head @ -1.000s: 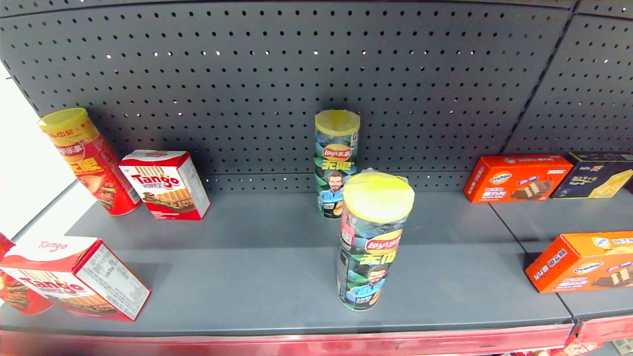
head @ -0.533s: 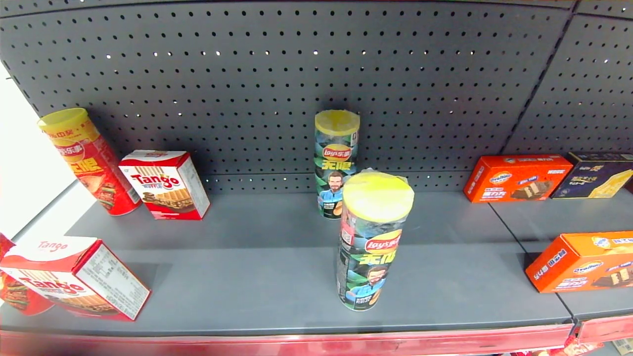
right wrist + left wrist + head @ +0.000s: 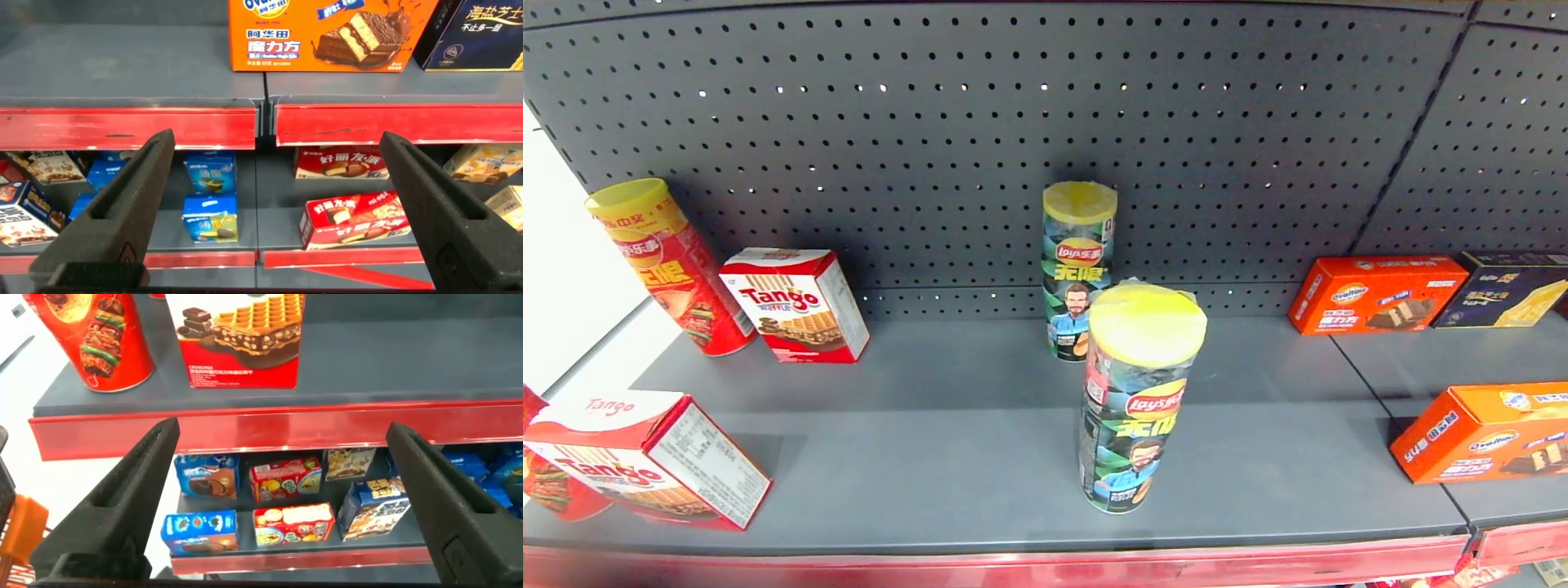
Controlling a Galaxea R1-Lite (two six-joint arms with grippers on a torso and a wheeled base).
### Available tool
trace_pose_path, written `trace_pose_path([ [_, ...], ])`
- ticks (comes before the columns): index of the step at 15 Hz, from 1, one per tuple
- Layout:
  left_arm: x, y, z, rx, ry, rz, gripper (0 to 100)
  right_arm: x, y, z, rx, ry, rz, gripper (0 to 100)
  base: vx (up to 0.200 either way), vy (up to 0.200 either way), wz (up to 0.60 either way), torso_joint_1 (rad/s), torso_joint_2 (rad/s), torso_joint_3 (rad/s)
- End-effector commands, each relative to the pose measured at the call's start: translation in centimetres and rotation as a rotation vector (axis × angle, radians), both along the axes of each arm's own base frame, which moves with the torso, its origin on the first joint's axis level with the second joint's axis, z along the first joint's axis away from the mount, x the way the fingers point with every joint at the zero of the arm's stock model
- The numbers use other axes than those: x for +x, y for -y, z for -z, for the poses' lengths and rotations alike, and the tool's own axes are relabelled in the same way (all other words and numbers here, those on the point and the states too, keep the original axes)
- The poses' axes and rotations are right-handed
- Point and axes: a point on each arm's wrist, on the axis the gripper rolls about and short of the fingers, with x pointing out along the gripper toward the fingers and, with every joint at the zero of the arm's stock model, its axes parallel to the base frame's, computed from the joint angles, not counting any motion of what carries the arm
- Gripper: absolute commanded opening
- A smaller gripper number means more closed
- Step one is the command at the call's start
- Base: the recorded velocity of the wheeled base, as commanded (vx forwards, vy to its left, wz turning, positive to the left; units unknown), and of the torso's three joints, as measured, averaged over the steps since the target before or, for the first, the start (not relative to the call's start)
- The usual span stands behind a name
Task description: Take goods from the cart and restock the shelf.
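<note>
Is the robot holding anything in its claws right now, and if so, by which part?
Nothing is held: the left gripper and the right gripper are both open and empty.

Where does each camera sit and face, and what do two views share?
Head view: on the head, facing forward and down at a chip can on the shelf.
Left wrist view: on the left wrist, facing the shelf's red edge past the open left gripper.
Right wrist view: likewise, past the open right gripper.
Head and right wrist views share the orange box.

Left claw (image 3: 278, 502) gap free; red shelf edge (image 3: 327, 425) dead ahead, wafer box (image 3: 237, 343) and red can (image 3: 102, 335) beyond.
</note>
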Motion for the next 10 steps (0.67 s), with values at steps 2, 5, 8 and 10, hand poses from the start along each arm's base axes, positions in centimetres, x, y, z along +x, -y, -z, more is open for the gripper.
trace_pose_path([
  [2,0.0,0.0,0.0,0.006,-0.003,0.002,100,0.0,0.0,0.0,-0.001,-0.003,-0.001,100,0.000,0.000,0.00,0.000,0.00,0.000],
  [5,0.0,0.0,0.0,0.008,-0.003,0.006,100,-0.1,0.0,-0.6,-0.004,0.018,-0.012,100,0.000,0.000,0.00,0.000,0.00,0.000],
  [8,0.0,0.0,0.0,0.008,-0.003,0.008,100,3.3,0.0,-12.6,0.062,-0.009,-0.035,100,0.000,0.000,0.00,0.000,0.00,0.000],
  [10,0.0,0.0,0.0,0.010,-0.003,0.008,100,5.6,-0.3,-14.5,0.029,-0.020,-0.158,100,0.000,0.000,0.00,0.000,0.00,0.000],
])
